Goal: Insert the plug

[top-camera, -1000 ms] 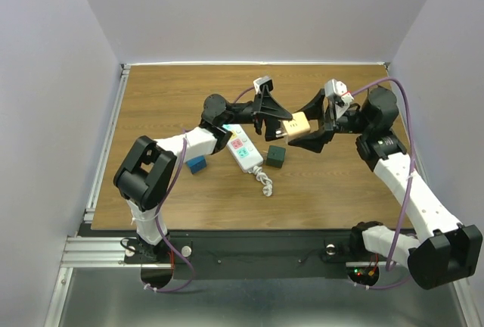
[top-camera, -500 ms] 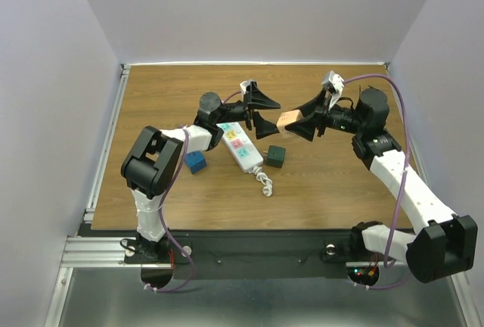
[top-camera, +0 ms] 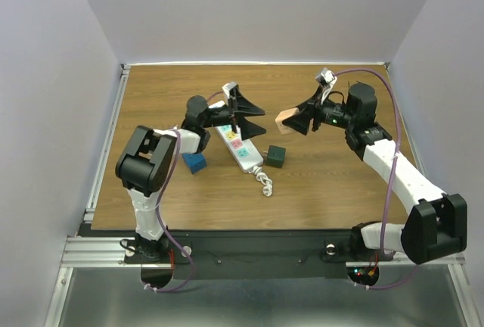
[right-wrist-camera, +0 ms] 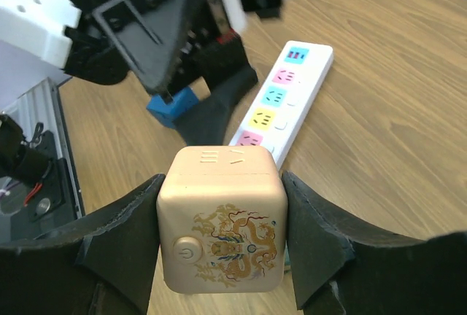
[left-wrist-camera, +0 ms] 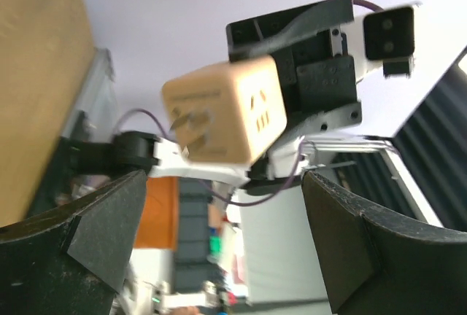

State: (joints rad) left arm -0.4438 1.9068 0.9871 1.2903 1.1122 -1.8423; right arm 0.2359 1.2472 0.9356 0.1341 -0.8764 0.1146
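Note:
The plug point(right-wrist-camera: 222, 216) is a beige cube with a dragon print and a power button. My right gripper point(right-wrist-camera: 221, 184) is shut on its two sides and holds it in the air, above and to the right of the white power strip point(top-camera: 238, 147). In the left wrist view the plug point(left-wrist-camera: 222, 114) shows its metal prongs, pointing towards my left gripper point(left-wrist-camera: 222, 198). My left gripper point(top-camera: 257, 119) is open and empty, hovering over the far end of the strip with a gap to the plug point(top-camera: 283, 120). The strip point(right-wrist-camera: 281, 100) lies flat, its coloured sockets facing up.
A blue cube point(top-camera: 195, 163) lies left of the strip. A dark green cube point(top-camera: 276, 156) lies right of its near end. The strip's coiled white cord point(top-camera: 265, 183) trails towards the front. Grey walls surround the wooden table point(top-camera: 340, 191).
My left gripper let go of the plug, opened wide and drew back to the left. My right gripper shut on the plug and carried it down.

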